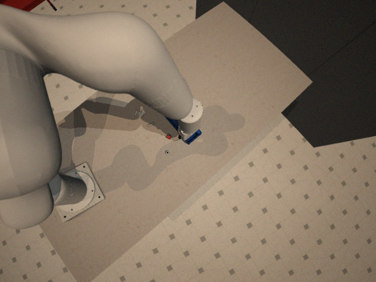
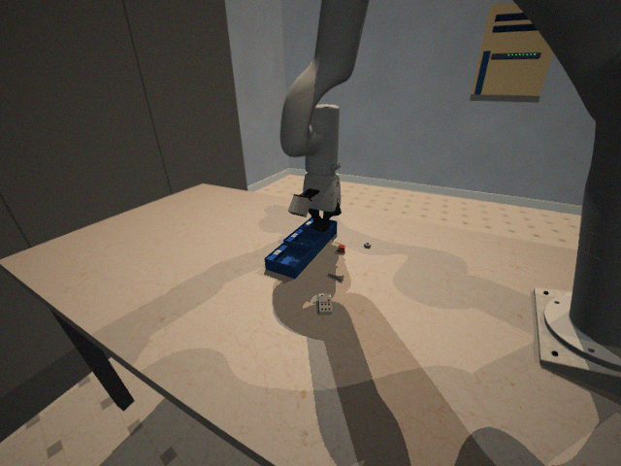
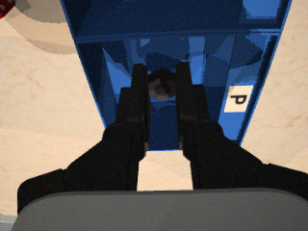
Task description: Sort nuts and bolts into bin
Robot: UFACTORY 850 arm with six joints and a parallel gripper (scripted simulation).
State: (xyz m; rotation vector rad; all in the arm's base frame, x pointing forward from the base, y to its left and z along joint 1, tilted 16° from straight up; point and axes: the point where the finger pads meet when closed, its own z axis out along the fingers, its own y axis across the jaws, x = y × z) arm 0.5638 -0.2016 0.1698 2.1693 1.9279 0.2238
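Note:
My gripper [image 3: 162, 82] is shut on a small dark nut [image 3: 161, 85] and holds it low over the end compartment of the blue bin row [image 2: 301, 247], the one with the white P label [image 3: 238, 100]. In the exterior view the black fingers [image 2: 320, 223] dip into the far end of the bins. In the top view the arm hides most of the bins [image 1: 191, 137]. A grey nut [image 2: 367, 245] lies on the table right of the bins; it also shows in the top view [image 1: 166, 151]. A grey bolt [image 2: 335, 276] lies in front of the bins.
A red die [image 2: 342, 248] sits beside the bins, also seen in the wrist view [image 3: 6, 0]. A white die-like block [image 2: 324, 304] lies nearer the front. The robot base [image 2: 576, 325] stands at the right. The table edge runs along the left front.

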